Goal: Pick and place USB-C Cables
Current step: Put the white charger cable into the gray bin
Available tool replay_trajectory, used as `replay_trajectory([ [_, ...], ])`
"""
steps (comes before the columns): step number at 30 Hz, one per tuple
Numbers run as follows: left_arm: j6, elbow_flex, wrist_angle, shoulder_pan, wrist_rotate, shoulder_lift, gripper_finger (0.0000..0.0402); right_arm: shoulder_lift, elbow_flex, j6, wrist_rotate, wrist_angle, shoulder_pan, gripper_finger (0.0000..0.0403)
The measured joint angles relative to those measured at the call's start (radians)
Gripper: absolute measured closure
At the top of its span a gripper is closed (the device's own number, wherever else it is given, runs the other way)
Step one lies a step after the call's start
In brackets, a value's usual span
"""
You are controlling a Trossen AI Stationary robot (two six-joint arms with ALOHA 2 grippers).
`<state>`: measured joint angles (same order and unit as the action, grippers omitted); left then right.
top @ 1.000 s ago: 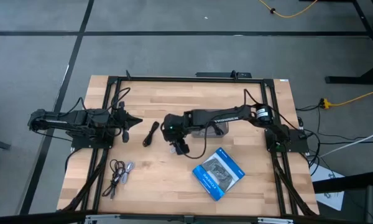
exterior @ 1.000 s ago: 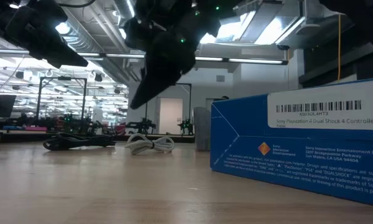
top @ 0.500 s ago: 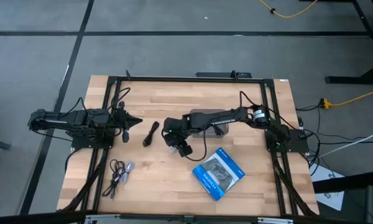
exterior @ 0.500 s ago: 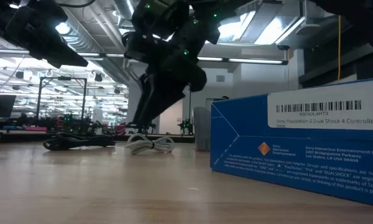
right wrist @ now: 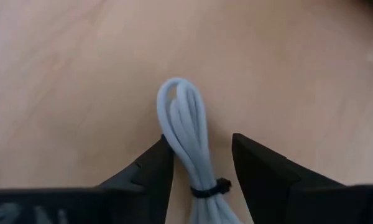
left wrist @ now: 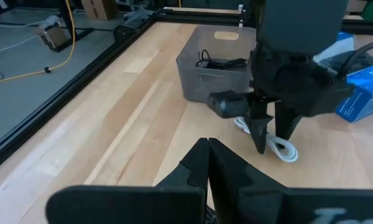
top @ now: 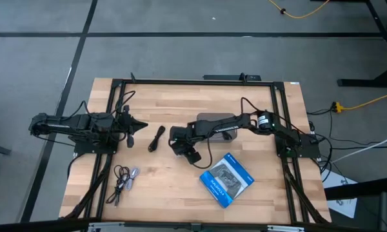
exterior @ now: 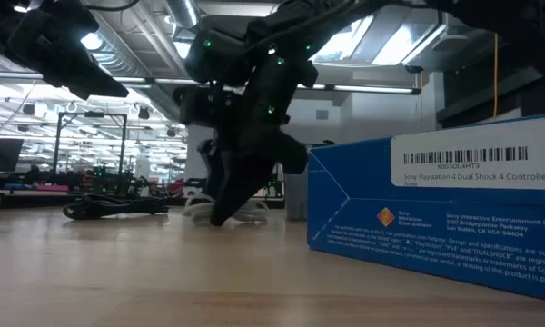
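A white coiled cable (right wrist: 188,134), bound by a black tie, lies on the wood table between the open fingers of my right gripper (right wrist: 199,146), which stands over it at mid-table (top: 182,152). The left wrist view shows those fingers (left wrist: 261,134) astride the cable (left wrist: 281,148). A black cable (top: 156,138) lies to its left. A bundle of cables (top: 124,180) lies near the front left. My left gripper (top: 140,125) is shut and empty at the table's left. My right gripper comes from above, its fingers pointing down on either side of the white cable's looped end (right wrist: 177,93) and along the bundle. One finger (right wrist: 158,162) lies close against the bundle's side; I cannot tell whether it touches. The cable lies flat on the table.
A grey bin (left wrist: 202,84) holding black cables stands just beyond the right gripper, under the right arm (top: 209,118). The blue printed packet (top: 227,179) lies near the front right. Bare wood lies at the table's front centre.
My right gripper has come down from above the table until its open fingers stand at the table top around the white cable, shifting slightly toward the table's right. The cable has stayed where it was.
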<state>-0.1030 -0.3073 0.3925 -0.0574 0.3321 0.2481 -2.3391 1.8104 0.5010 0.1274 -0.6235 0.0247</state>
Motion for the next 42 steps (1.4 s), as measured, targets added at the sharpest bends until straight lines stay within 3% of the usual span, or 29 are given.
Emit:
replay_trajectory([
  [5,0.0,0.0,0.004,0.0,0.0,0.0,0.0401,-0.009,0.003,-0.004,-0.064,0.005,0.0,0.0264],
  [10,0.0,0.0,0.004,0.0,0.0,0.0,0.0401,-0.009,0.006,-0.099,-0.07,-0.001,0.0,0.0363],
  [18,0.0,0.0,0.005,0.0,0.0,0.0,0.0401,0.01,0.014,-0.189,-0.089,-0.032,0.009,0.0365],
  [24,0.001,0.0,0.008,0.0,0.0,0.0,0.0401,0.072,0.157,-0.264,-0.097,-0.028,0.012,0.0365],
  [31,0.001,0.0,0.01,0.0,0.001,0.0,0.0401,0.087,0.368,-0.31,-0.313,-0.415,-0.001,0.0365],
  [42,0.001,0.0,0.011,0.0,0.024,0.0,0.0401,0.084,0.373,-0.673,-0.53,-0.945,-0.043,0.0365],
])
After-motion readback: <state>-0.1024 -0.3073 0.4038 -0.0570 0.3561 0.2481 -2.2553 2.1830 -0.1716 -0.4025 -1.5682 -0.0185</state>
